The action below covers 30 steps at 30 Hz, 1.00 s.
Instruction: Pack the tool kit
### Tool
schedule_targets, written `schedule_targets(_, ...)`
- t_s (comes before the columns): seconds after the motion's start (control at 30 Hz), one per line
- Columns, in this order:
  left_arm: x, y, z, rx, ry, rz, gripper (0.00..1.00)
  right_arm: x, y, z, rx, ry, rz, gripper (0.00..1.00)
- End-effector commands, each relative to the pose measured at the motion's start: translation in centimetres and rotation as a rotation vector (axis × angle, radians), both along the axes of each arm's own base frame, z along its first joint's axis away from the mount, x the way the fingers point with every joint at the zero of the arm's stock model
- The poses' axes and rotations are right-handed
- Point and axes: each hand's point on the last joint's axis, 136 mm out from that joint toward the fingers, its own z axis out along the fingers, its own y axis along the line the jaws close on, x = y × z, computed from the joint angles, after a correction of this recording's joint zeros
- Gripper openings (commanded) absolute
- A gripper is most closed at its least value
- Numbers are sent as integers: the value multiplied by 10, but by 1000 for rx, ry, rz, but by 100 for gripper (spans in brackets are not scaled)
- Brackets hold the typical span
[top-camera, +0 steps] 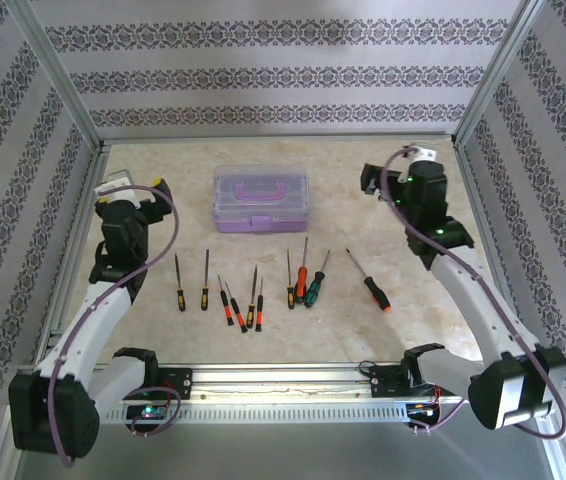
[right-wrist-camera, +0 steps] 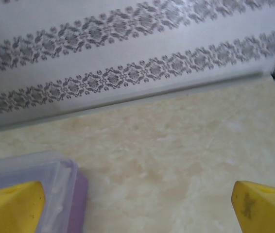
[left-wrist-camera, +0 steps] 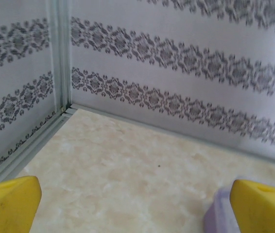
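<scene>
Purple box point(top-camera: 262, 198), lid shut, stands on the table point(top-camera: 433, 330) toward the back wall point(top-camera: 283, 75), long axis left-right. Screwdrivers point(top-camera: 253, 298) lie in a row nearer the arms, shafts pointing at that wall, with the rightmost screwdriver point(top-camera: 370, 281) angled, tip back-left. Left gripper point(top-camera: 135, 190) and right gripper point(top-camera: 383, 175) flank the box. Left wrist: fingers point(left-wrist-camera: 8, 204) spread wide, holding nothing, box corner at right. Right wrist: fingers likewise wide and empty, box corner lower left.

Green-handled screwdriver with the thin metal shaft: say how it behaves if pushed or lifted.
The green-handled screwdriver looks rigid and probably light, being slim. Its seemingly rounded handle lying flat on the smooth marbled table suggests it may roll if nudged sideways. Gripped by the shaft, it would likely tip handle-down.
</scene>
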Motion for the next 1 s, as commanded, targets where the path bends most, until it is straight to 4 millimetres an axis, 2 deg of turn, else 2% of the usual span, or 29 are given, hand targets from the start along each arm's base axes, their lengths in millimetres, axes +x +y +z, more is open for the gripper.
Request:
schedule_targets(0.0, -26, 2, -25, -213, 112, 49, 99, -38, 0, -75, 433, 295, -18, 98)
schedule_targets(0.07, -29, -3, -22, -279, 41, 16, 99, -41, -3, -84, 519, 296, -18, 96)
schedule_targets(0.13, -26, -9, -20, -347, -22, -39, 99, -47, 3, -90, 482, 328, 14, 91)
schedule_targets(0.2, -16, -15, -25, -368, 28, -77, 99, -53, 13, -98, 449, 381, 45, 85)
schedule_targets(0.23, -6, -21, -27, -352, 81, -113, 100, -55, 21, -102, 431, 403, 72, 81)
schedule_targets(0.37, 37, -48, -41, -309, 308, -265, 88, -63, 56, -113, 269, 466, 180, 72)
schedule_targets(0.5, 74, -63, -57, -295, 454, -344, 87, -64, 85, -125, 175, 513, 228, 64)
schedule_targets(0.6, 99, -73, -67, -293, 537, -387, 85, -61, 117, -136, 145, 560, 294, 55)
schedule_targets(0.73, 127, -98, -92, -310, 659, -454, 76, -53, 156, -146, 122, 590, 365, 33)
schedule_targets(0.83, 145, -116, -111, -299, 733, -489, 73, -40, 178, -148, 107, 567, 380, 26)
schedule_targets(0.97, 165, -130, -122, -307, 746, -513, 74, -21, 197, -156, 82, 586, 387, 22)
